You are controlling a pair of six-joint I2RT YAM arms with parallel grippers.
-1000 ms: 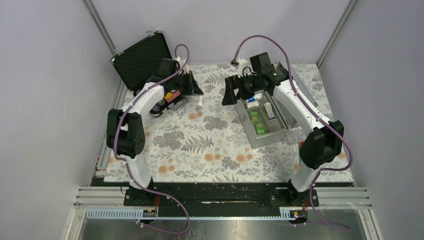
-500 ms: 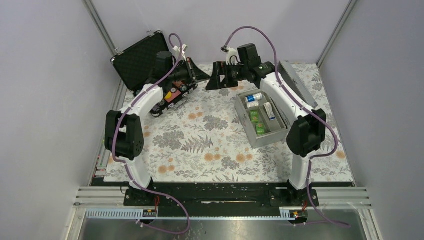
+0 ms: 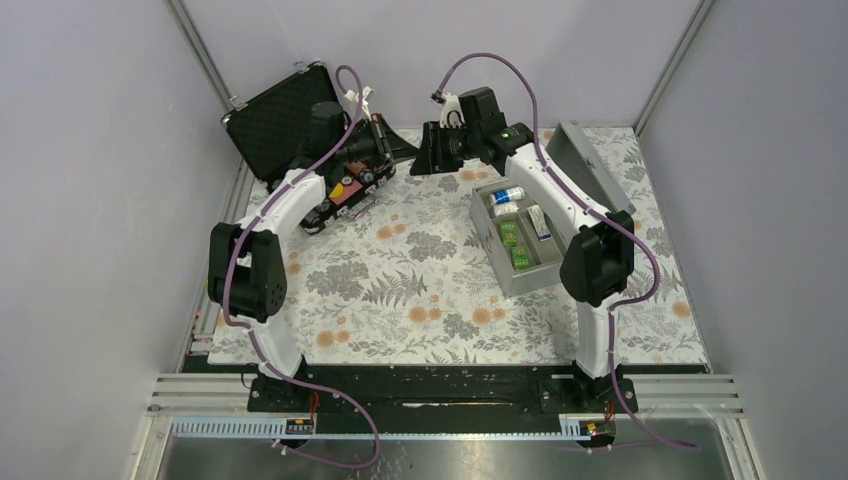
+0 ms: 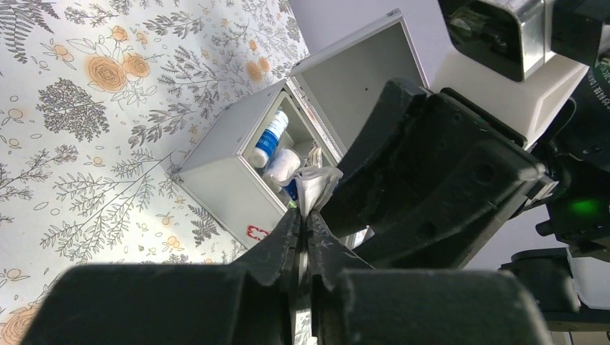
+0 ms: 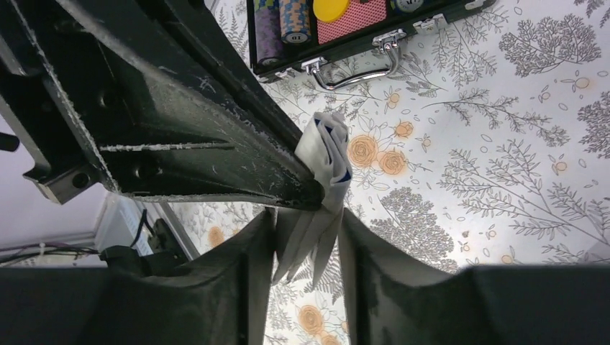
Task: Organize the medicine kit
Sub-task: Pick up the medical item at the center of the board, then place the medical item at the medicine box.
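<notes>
1. Medicine kit (image 3: 540,278), open at tabletop (image 3: 400,290) right, is holding bottle (image 3: 508,194) and green packets (image 3: 515,243).
2. Your left claw (image 4: 302,215) is pinching a white packet (image 5: 327,154); right claw (image 5: 306,230), arriving from the kit, is half-closing around it.

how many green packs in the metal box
2. One green pack lies midway along the medicine kit's left side, the other just nearer the arm bases. Others may be hidden beneath.

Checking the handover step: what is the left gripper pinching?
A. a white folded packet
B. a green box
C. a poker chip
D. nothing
A: the left gripper is shut on a white folded packet, which sticks out past its fingertips in the left wrist view.
</notes>
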